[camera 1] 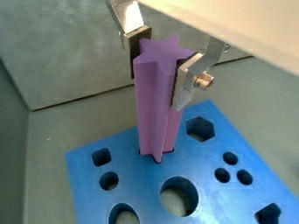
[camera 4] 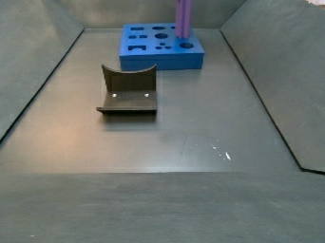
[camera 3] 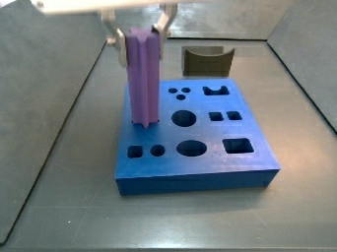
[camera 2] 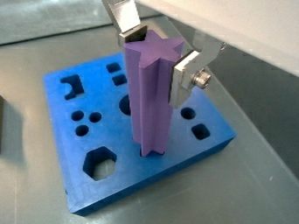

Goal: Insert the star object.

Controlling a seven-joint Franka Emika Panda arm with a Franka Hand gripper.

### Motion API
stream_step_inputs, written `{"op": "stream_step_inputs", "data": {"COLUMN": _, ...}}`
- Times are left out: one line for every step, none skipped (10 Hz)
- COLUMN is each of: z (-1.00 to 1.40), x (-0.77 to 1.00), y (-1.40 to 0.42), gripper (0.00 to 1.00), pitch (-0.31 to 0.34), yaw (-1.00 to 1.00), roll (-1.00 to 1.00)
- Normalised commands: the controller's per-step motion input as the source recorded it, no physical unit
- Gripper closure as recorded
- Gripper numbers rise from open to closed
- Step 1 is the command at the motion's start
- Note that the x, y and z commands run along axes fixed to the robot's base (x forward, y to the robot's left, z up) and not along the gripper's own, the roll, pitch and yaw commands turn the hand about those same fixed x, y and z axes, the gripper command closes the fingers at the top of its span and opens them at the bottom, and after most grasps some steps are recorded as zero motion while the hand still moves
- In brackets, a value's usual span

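Note:
The star object is a tall light-purple ridged peg, held upright. It also shows in the other wrist view and in both side views. My gripper is shut on its upper end, a silver finger on each side; it also shows in the other wrist view and in a side view. The peg's lower end meets the blue board at a hole near one edge. The blue board has several differently shaped holes.
A dark brown curved block stands on the grey floor in front of the board; it also shows beyond the board in a side view. Grey walls enclose the floor.

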Motion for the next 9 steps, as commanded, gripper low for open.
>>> {"op": "stream_step_inputs", "data": {"z": -0.89, "x": -0.06, "y": 0.00, "gripper": 1.00, "pitch": 0.000, "yaw": -0.28, "roll": 0.08}}
{"op": "stream_step_inputs", "data": {"z": -1.00, "x": -0.17, "y": 0.00, "gripper": 1.00, "pitch": -0.066, "yaw": -0.21, "roll": 0.03}}
{"op": "stream_step_inputs", "data": {"z": -1.00, "x": -0.10, "y": 0.00, "gripper": 1.00, "pitch": -0.064, "yaw": -0.24, "roll": 0.00}}
{"op": "stream_step_inputs", "data": {"z": -0.93, "x": 0.00, "y": 0.04, "gripper": 1.00, "pitch": 0.000, "yaw": -0.33, "roll": 0.00}}
{"op": "stream_step_inputs", "data": {"z": -0.63, "x": -0.24, "y": 0.14, "gripper": 1.00, "pitch": 0.057, "yaw": -0.82, "roll": 0.02}}
{"op": "stream_step_inputs", "data": {"z": -0.49, "x": -0.23, "y": 0.09, "gripper": 1.00, "pitch": 0.043, "yaw": -0.91, "roll": 0.00}}
{"op": "stream_step_inputs", "data": {"z": -0.12, "x": 0.16, "y": 0.00, "gripper": 1.00, "pitch": 0.000, "yaw": -0.39, "roll": -0.07}}
{"op": "stream_step_inputs", "data": {"z": -0.05, "x": 0.00, "y": 0.00, "gripper": 1.00, "pitch": 0.000, "yaw": 0.00, "roll": -0.04}}
{"op": "stream_step_inputs", "data": {"z": 0.00, "x": 0.00, "y": 0.00, "gripper": 1.00, "pitch": 0.000, "yaw": 0.00, "roll": 0.00}}
